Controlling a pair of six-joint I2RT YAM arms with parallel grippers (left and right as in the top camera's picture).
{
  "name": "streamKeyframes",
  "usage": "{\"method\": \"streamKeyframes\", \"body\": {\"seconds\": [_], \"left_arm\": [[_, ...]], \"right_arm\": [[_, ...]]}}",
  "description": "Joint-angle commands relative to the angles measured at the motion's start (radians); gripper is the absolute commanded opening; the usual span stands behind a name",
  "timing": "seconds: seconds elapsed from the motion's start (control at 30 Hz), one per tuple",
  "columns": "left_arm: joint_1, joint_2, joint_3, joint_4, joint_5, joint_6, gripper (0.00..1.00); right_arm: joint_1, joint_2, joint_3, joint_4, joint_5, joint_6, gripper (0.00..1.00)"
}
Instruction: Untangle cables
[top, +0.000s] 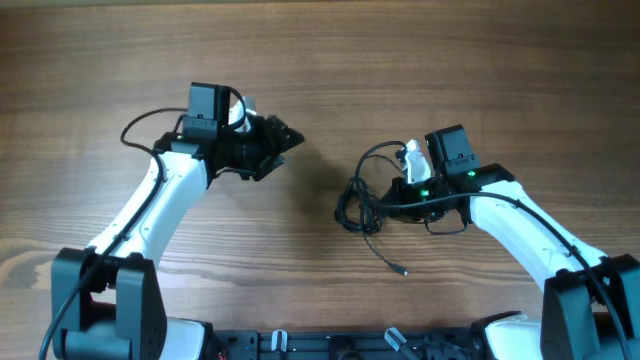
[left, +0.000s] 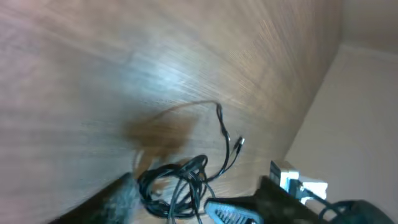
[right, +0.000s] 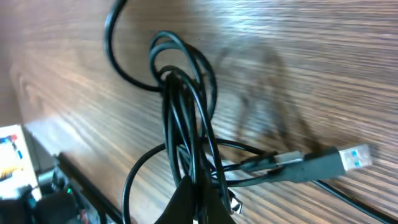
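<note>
While most of the wooden tabletop (top: 320, 60) lay bare, the work sat right of centre. The left arm (top: 150, 210) reached in from the near left corner and the right arm (top: 530, 230) from the near right. They were well apart, with open wood between them.

The left gripper (top: 283, 152) hung over the tabletop with its jaws spread and nothing between them, its wrist view blurred. The right gripper (right: 193, 202) was closed on the cables (top: 358, 200), pinching several strands together where they crossed.

The cables hung as a loose black bundle from the right gripper, on its left. A few loops were stacked on each other, and one strand trailed toward the near edge. A USB plug (right: 348, 158) hung above the wood beside the knot, and a smaller plug end (top: 401, 270) lay at the tip of the trailing strand.

The step in hand looked like bringing the free gripper across for a second hold. To do it well, the right gripper probably needed to keep the knot anchored. The left gripper should take a single strand, best near a plug, not a whole loop. A slow pull away along the tabletop would then let that strand slide free. Pulling on crossed loops would likely tighten the knot.
</note>
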Motion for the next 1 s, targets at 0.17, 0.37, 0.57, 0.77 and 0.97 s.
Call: {"method": "streamKeyframes", "body": {"seconds": [0.17,0.37,0.57,0.77,0.97], "left_arm": [[-0.147,0.045,0.003,0.089,0.014,0.346,0.80],[-0.185,0.132,0.003,0.135,0.013,0.349,0.82],[-0.239,0.185,0.003,0.135,0.029,0.348,0.65],[-0.292,0.207,-0.001,0.124,0.028,0.348,0.51],[-0.299,0.220,-0.001,0.113,0.025,0.348,0.04]], "right_arm": [[-0.001,0.005,0.000,-0.001,-0.309,-0.207,0.04],[-0.001,0.005,0.000,-0.005,-0.309,-0.207,0.04],[-0.001,0.005,0.000,-0.004,-0.308,-0.206,0.04],[-0.001,0.005,0.000,-0.004,-0.307,-0.204,0.04],[-0.001,0.005,0.000,-0.004,-0.307,-0.204,0.05]]}}
